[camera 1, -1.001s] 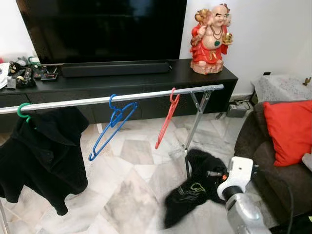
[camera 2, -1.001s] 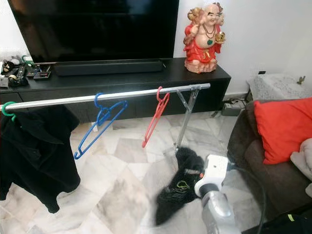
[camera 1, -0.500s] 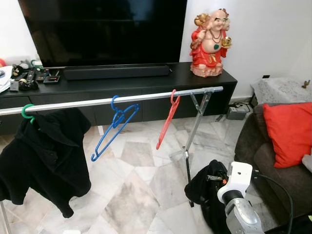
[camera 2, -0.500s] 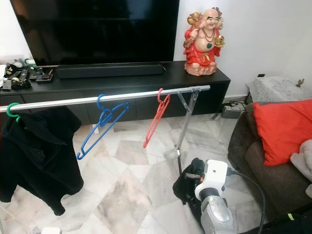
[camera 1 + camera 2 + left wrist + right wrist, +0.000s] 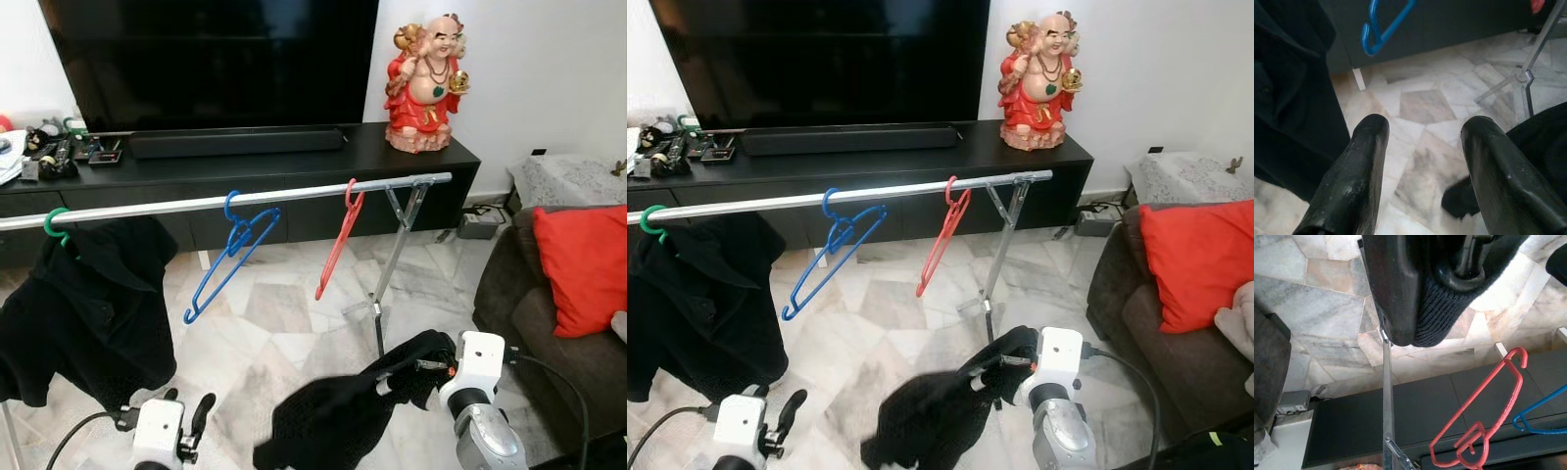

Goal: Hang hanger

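Observation:
A silver rail (image 5: 196,204) runs across the room on a folding stand (image 5: 390,264). From it hang a blue hanger (image 5: 230,257), a red hanger (image 5: 336,242) and a black shirt (image 5: 88,304) on a green hook (image 5: 51,225). My right gripper (image 5: 397,377) is low, right of the stand's foot, shut on a black knit garment (image 5: 333,416) that droops to its left above the floor. In the right wrist view the knit garment (image 5: 1435,323) bunches against one finger (image 5: 1393,284). My left gripper (image 5: 186,416) is open, low in front of the black shirt, with nothing between its fingers (image 5: 1359,161).
A black TV cabinet (image 5: 294,162) with a soundbar, small clutter and a red figurine (image 5: 426,83) stands behind the rail. A dark sofa with a red cushion (image 5: 578,264) is at the right. The floor is marble tile (image 5: 265,333).
My right gripper still holds the black garment, which now reaches farther left. My left gripper has risen into view at the bottom left.

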Robot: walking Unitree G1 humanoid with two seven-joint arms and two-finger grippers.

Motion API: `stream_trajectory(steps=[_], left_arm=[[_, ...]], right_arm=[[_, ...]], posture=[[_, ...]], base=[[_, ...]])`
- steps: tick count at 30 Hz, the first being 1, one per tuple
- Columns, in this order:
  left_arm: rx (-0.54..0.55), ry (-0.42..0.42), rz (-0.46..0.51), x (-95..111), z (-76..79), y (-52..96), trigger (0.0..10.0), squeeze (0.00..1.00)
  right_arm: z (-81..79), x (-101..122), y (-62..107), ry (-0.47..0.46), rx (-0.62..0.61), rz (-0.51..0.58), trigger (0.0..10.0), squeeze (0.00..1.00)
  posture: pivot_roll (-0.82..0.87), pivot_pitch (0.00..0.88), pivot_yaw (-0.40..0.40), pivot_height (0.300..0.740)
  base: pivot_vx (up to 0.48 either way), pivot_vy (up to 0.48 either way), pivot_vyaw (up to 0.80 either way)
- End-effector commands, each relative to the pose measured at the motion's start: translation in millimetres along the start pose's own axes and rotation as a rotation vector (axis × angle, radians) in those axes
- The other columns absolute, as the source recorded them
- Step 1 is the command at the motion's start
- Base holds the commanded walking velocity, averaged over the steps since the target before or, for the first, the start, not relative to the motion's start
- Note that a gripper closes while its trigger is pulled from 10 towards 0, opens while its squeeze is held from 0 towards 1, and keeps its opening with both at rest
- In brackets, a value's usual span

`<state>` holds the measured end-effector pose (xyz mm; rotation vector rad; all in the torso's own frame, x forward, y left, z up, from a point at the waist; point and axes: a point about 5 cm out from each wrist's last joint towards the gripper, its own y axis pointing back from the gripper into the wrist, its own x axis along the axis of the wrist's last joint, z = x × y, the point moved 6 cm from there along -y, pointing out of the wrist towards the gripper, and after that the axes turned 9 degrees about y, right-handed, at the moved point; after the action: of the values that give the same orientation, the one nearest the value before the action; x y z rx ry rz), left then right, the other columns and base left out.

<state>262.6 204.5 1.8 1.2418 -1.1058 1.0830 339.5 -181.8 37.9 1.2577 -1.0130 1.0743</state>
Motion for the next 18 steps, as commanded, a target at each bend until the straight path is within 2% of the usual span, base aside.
stream_trajectory(steps=[1, 6, 7, 12, 18], left_arm=[[-0.027, -0.034, 0.025, 11, 4.3, -4.7, 10.0, 0.00], [-0.029, -0.048, 0.088, 38, 3.5, -16.5, 10.0, 0.00], [-0.056, -0.053, 0.095, 44, 8.8, -20.9, 10.0, 0.00], [-0.039, 0.014, 0.093, 49, 9.2, -24.4, 10.0, 0.00], [-0.043, 0.030, 0.065, 44, 11.7, -21.9, 10.0, 0.00]], right_arm=[[8.9, 7, -1.2, 0.007, -0.034, 0.033, 10.0, 0.00], [9.9, 14, -1.7, -0.013, -0.044, 0.061, 10.0, 0.00], [9.7, 13, -1.6, -0.012, -0.046, 0.057, 10.0, 0.00], [9.0, 9, 0.5, -0.005, -0.052, 0.047, 10.0, 0.00], [11.5, 4, 3.1, -0.010, -0.064, 0.033, 10.0, 0.00]], posture=[[0.13, 0.032, -0.008, 0.740], [0.13, 0.042, -0.007, 0.740], [0.13, 0.046, -0.005, 0.740], [0.12, 0.055, 0.000, 0.740], [0.13, 0.059, 0.000, 0.740]], base=[[0.000, 0.000, 0.00], [0.000, 0.000, 0.00], [0.000, 0.000, 0.00], [0.000, 0.000, 0.00], [0.000, 0.000, 0.00]])
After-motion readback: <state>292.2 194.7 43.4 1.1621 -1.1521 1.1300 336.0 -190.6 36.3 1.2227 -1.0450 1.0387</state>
